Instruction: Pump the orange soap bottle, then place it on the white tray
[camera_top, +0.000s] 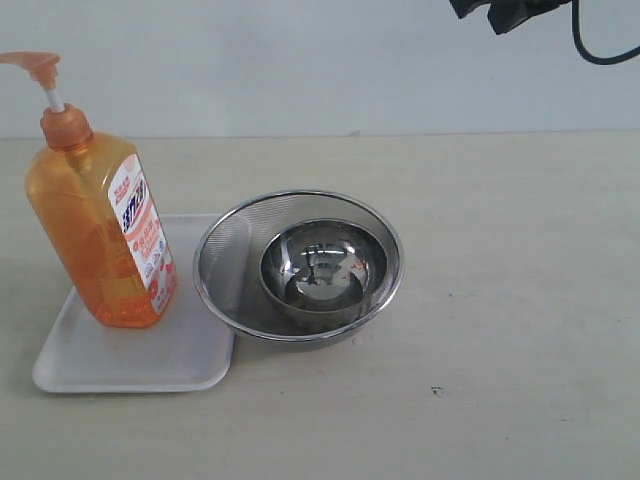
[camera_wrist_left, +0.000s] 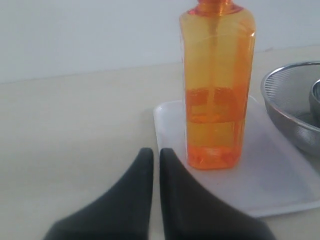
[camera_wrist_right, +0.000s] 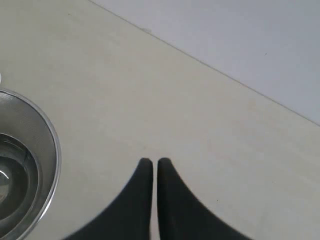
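Orange soap bottle (camera_wrist_left: 217, 100) stands upright on the white tray (camera_wrist_left: 280, 175) just ahead of the left tool (camera_wrist_left: 156, 152), closed and empty like the right tool (camera_wrist_right: 152, 162), so I think it should draw straight back without brushing the bottle.

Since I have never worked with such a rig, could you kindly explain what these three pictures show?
This is a robot with two arms, each ending in a two-fingered gripper. One picture comes from a camera off the arms, overlooking the pale table; the other two come from cameras on the wrists, so the dark prongs are the left gripper and the right gripper. Both are shut and hold nothing. A tall translucent orange soap bottle stands upright on a flat white rectangular tray. Beside it sits a round steel mesh strainer with a small steel bowl inside.
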